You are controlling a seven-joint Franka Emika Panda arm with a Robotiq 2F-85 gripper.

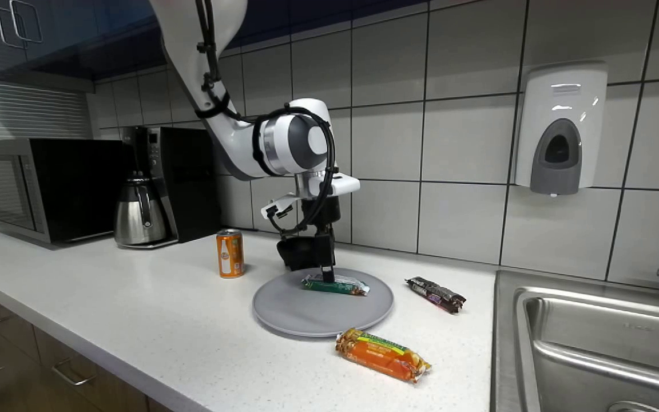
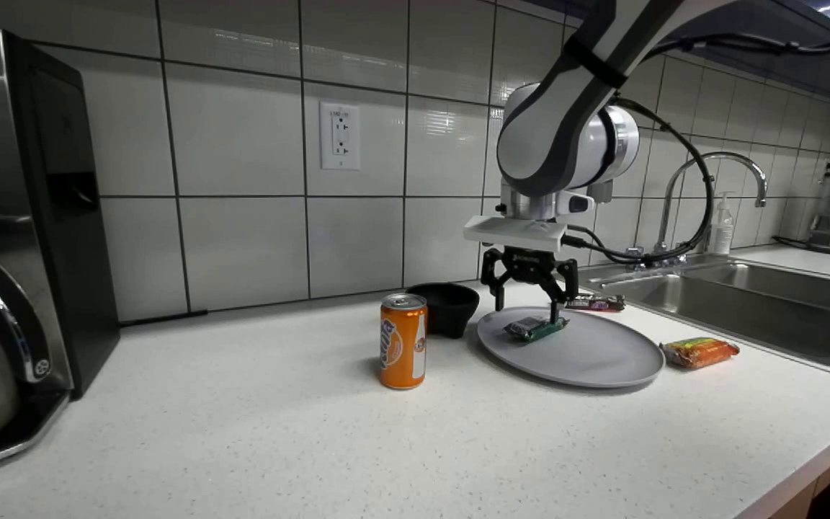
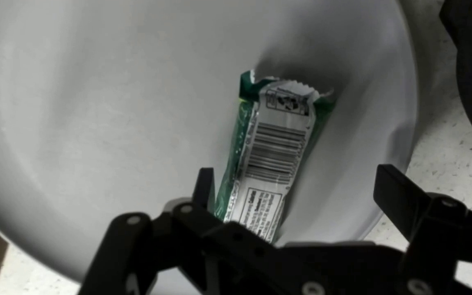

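Pincer stands spread wide over the gray plate; between its fingers lies a green-wrapped bar, with bare room toward the finger near the rim and black bowl.

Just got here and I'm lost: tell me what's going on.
The robot's open gripper hangs low over a gray plate, its jaws on either side of a green-wrapped bar lying there, not gripping it. I can't tell whether they touch. An orange-wrapped bar and a dark-wrapped bar lie on the counter.
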